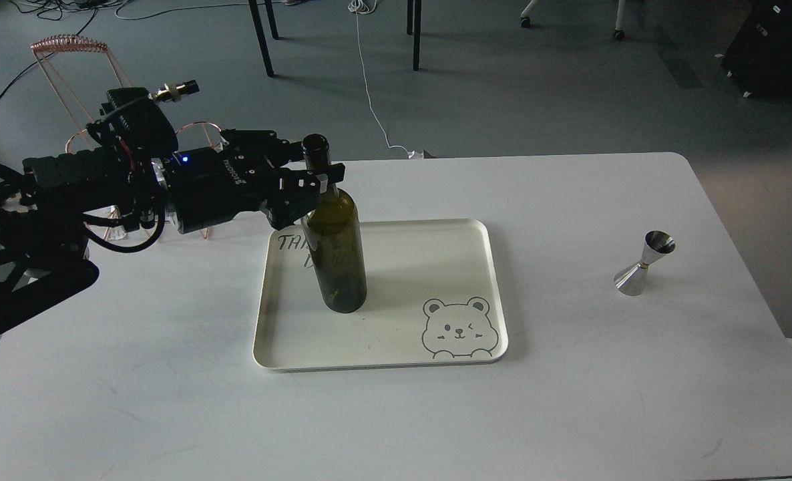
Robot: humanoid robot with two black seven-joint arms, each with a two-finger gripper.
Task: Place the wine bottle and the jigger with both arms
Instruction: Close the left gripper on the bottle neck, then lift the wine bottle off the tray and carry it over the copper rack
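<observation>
Head view: left gripper jaws clamped round the wine bottle neck, upright on the tray over handwriting starting "TH". Bear doodle bottom right, jigger well apart on the table.

Dim, even light, sharp focus (soft shadow right of wine bottle).

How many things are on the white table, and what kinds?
Wine bottle: 1
Jigger: 1
Bear tray: 1
Copper wire rack: 1
Total: 4
The left claw is at the bottle's neck.
</observation>
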